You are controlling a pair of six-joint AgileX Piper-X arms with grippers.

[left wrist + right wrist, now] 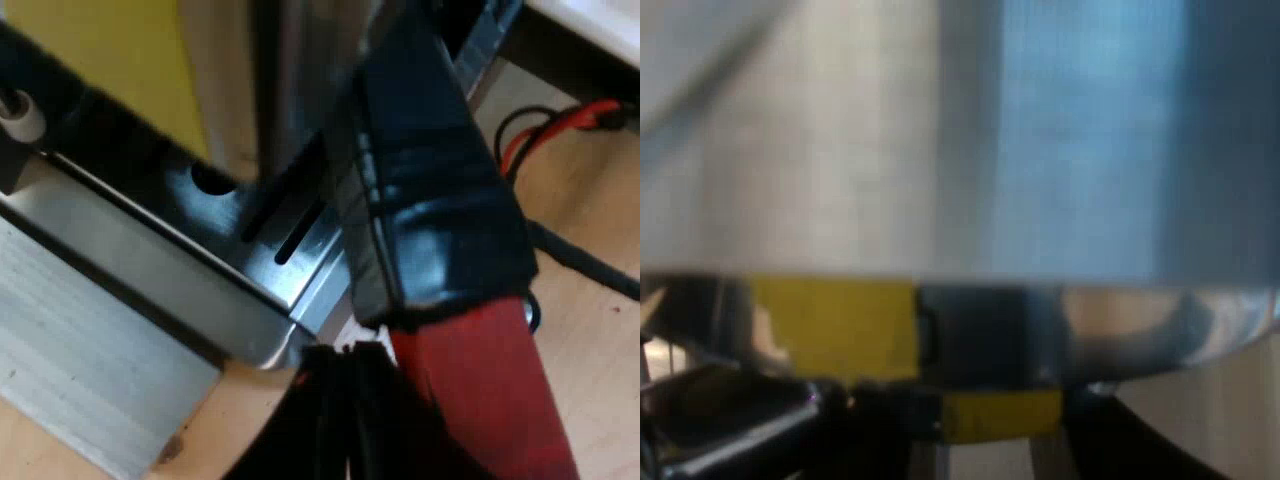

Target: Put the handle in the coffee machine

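Wooden tabletop (600, 330) under machine's metal tray (150, 270); red-ended handle (440, 200) beside left tool (345, 425); cannot tell its grip, nor right tool's (990, 450).

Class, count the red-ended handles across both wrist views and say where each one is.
1. The handle, dark with a red end, is by the espresso machine's metal base, above the wooden table. More may be hidden.

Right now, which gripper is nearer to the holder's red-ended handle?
Left. The left gripper is beside the handle, by its red end, at the espresso machine's front. The right gripper is close against the machine's metal body; how far from the handle, I cannot tell.
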